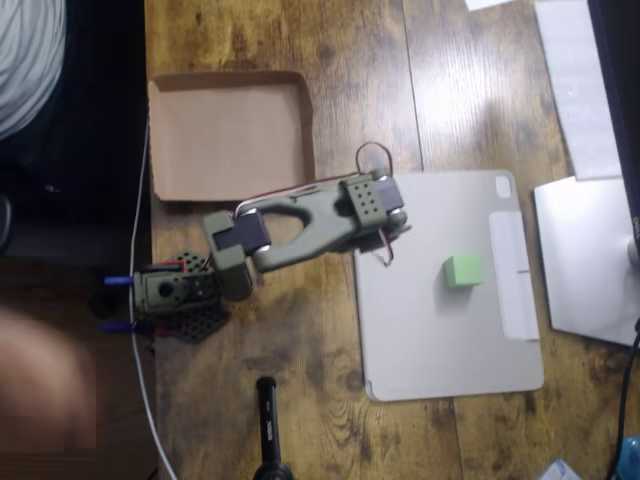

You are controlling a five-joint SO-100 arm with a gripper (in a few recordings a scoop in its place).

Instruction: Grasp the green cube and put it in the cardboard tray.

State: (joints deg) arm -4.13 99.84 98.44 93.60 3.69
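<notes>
Overhead view: wood table (pixel 300 400), grey tablet cover (pixel 430 340) w/ green cube (pixel 464 270), jaws' state unclear

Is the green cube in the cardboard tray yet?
No, the green cube sits on the grey tablet cover, apart from the cardboard tray.
</notes>
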